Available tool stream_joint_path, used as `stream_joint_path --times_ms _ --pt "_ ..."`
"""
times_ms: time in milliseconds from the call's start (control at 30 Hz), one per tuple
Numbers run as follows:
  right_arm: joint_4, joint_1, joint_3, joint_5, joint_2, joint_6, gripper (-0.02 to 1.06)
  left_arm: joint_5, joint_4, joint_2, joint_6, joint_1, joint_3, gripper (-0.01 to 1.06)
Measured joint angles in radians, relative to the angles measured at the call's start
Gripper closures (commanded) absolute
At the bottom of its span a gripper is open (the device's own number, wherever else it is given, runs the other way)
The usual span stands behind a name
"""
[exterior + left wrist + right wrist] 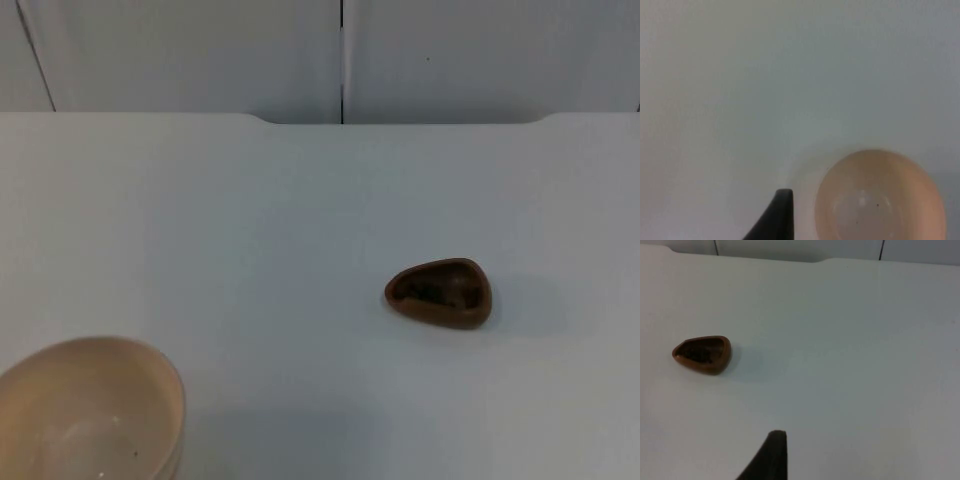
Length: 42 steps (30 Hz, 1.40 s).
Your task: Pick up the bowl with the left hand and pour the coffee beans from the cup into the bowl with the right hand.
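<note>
A beige bowl [88, 412] stands empty at the table's near left corner. In the left wrist view the bowl [880, 197] lies well below my left gripper [776, 216], which hovers high above the table. A small brown teardrop-shaped cup [440, 291] holding dark coffee beans sits right of the table's middle. The right wrist view shows the cup [702, 354] well ahead of my right gripper [771, 455] and off to one side, with bare table between them. Neither gripper touches or holds anything.
The white table top [300, 200] runs back to the grey partition wall [340, 55], which has a dark vertical seam. A wide stretch of table separates bowl and cup.
</note>
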<state>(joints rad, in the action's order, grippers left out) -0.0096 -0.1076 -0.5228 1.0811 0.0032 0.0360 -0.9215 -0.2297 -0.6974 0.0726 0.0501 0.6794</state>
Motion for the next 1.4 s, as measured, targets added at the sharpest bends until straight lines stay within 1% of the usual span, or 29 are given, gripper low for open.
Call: stream_joint_path --times_ms 200,500,667,900,1167,1400 --pt "-0.002 0.0 0.0 0.0 0.0 0.0 -0.01 0.004 -0.044 -0.042 0.016 0.0 0.0 0.0" --pt "-0.002 0.0 0.0 0.0 0.0 0.0 -0.01 0.008 -0.179 -0.17 0.114 0.0 0.0 0.0" --pt "-0.002 0.0 0.0 0.0 0.0 0.0 -0.01 0.01 -0.216 -0.227 0.148 0.0 0.0 0.0" --pt "-0.002 0.0 0.0 0.0 0.0 0.0 -0.01 0.028 -0.22 -0.296 0.158 0.0 0.0 0.0" --pt "-0.002 0.0 0.0 0.0 0.0 0.0 -0.01 0.028 -0.239 -0.337 0.16 0.0 0.0 0.0" --pt "-0.002 0.0 0.0 0.0 0.0 0.0 -0.01 0.079 -0.243 -0.375 0.139 -0.062 0.0 0.0"
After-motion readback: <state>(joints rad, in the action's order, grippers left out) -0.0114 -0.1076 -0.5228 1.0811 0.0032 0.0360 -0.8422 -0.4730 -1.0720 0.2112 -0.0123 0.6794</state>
